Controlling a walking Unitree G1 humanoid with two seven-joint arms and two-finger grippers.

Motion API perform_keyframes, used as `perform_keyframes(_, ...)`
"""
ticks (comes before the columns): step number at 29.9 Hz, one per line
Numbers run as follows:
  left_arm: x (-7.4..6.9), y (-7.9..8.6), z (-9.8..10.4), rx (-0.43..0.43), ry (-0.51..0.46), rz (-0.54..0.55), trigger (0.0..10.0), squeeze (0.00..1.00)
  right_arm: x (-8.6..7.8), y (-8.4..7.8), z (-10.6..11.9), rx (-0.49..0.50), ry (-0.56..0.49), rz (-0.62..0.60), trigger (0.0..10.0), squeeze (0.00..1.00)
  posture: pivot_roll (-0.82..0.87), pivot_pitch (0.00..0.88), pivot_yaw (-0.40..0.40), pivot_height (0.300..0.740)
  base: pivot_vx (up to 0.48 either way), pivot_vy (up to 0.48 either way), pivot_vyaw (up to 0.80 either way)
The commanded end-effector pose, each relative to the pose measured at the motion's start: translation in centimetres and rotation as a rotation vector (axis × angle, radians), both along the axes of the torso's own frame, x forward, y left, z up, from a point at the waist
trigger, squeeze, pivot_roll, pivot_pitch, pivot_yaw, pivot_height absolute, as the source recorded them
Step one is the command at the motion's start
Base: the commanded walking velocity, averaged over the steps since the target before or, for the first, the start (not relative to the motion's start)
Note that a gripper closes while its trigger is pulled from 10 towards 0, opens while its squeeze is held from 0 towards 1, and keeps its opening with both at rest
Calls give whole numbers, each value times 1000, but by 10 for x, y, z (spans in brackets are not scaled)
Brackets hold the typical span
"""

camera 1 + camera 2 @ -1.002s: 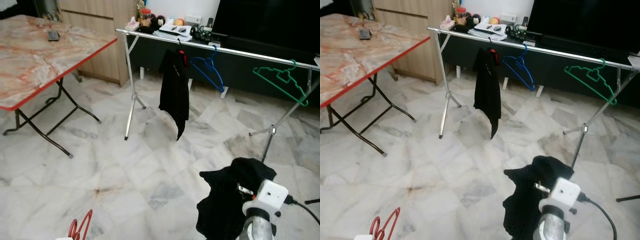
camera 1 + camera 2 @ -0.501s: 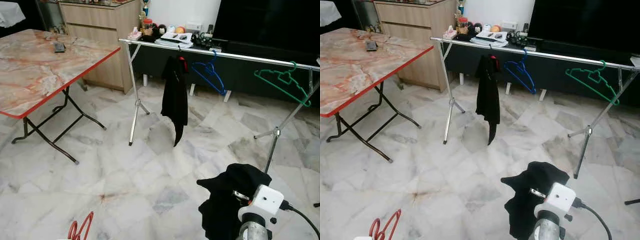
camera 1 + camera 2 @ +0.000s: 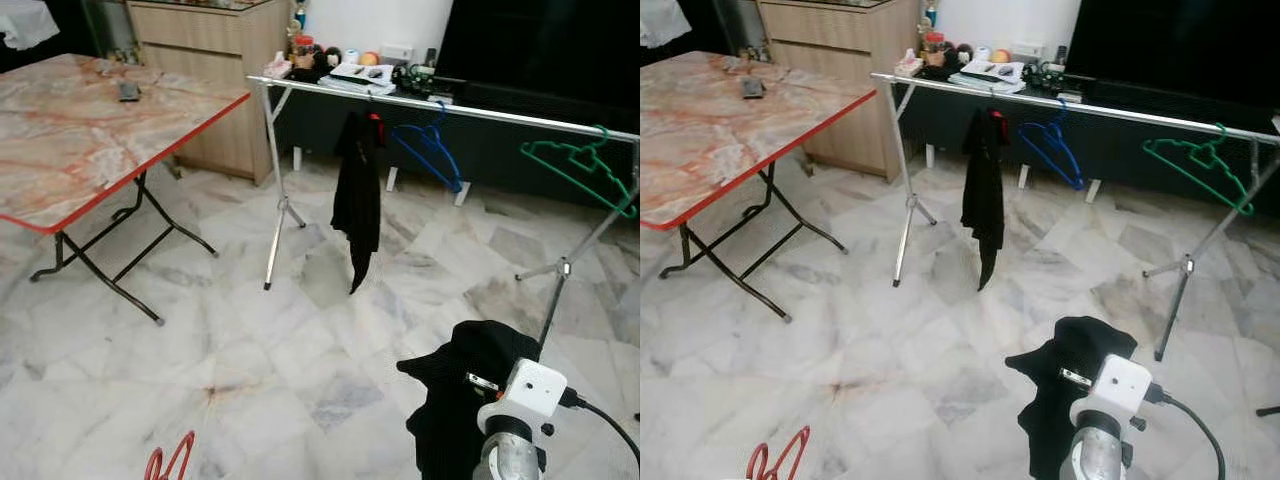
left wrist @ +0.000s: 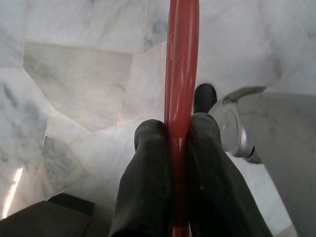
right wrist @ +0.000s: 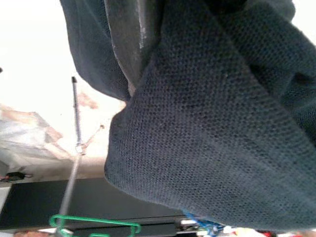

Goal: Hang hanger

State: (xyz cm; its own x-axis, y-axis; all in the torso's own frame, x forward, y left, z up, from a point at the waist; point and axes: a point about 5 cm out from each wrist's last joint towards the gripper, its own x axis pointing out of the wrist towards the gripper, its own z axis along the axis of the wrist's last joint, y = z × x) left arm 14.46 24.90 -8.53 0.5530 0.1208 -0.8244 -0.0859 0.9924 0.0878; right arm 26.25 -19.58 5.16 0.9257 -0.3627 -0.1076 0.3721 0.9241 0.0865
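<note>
**Red hanger pinched low, black garment on the right arm**

Left eye view: your red hanger [image 3: 170, 462] sits low at your left; the clothes rail [image 3: 450, 103] ahead carries a black shirt [image 3: 358, 195], blue hanger [image 3: 430, 155] and green hanger [image 3: 580, 170].

Left wrist view: your left gripper [image 4: 178, 129] pinches the red hanger.

Right wrist view: a black garment [image 5: 207, 128] drapes your right gripper; you cannot tell its fingers' state.

Marble-top folding table [image 3: 70, 130] — small dark object [image 3: 128, 91], maybe remote, on it.
</note>
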Motion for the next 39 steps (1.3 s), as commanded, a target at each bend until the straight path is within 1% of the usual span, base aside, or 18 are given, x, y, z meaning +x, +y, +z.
perform_keyframes(1, -7, 1, -3, -6, 30, 17, 10000, 0, 4, 1, 8, 2, -31, 8, 10000, 0, 51, 87, -47, 740, 0, 352, 0)
perform_keyframes(6, -8, 1, -3, -8, 31, 18, 10000, 0, 4, -1, 7, -4, -11, -10, 10000, 0, 53, 88, -45, 740, 0, 353, -200)
perform_keyframes(12, -7, 1, -3, -8, 30, 16, 10000, 0, 6, -2, 6, 19, -14, -15, 10000, 0, 57, 88, -46, 740, 0, 355, -752)
perform_keyframes(20, -7, 0, -3, -15, 28, 17, 10000, 0, 10, 3, 9, 17, -29, 13, 10000, 0, 66, 87, -52, 740, 0, 354, 0)
perform_keyframes(26, -7, 0, -3, -18, 28, 30, 10000, 0, 13, 3, 11, 18, -37, 22, 10000, 0, 68, 84, -56, 740, 0, 356, 0)
perform_keyframes(39, -5, -3, -3, -28, 22, 29, 10000, 0, 19, 3, 13, 15, -47, 34, 10000, 0, 74, 65, -65, 740, 0, 476, 0)
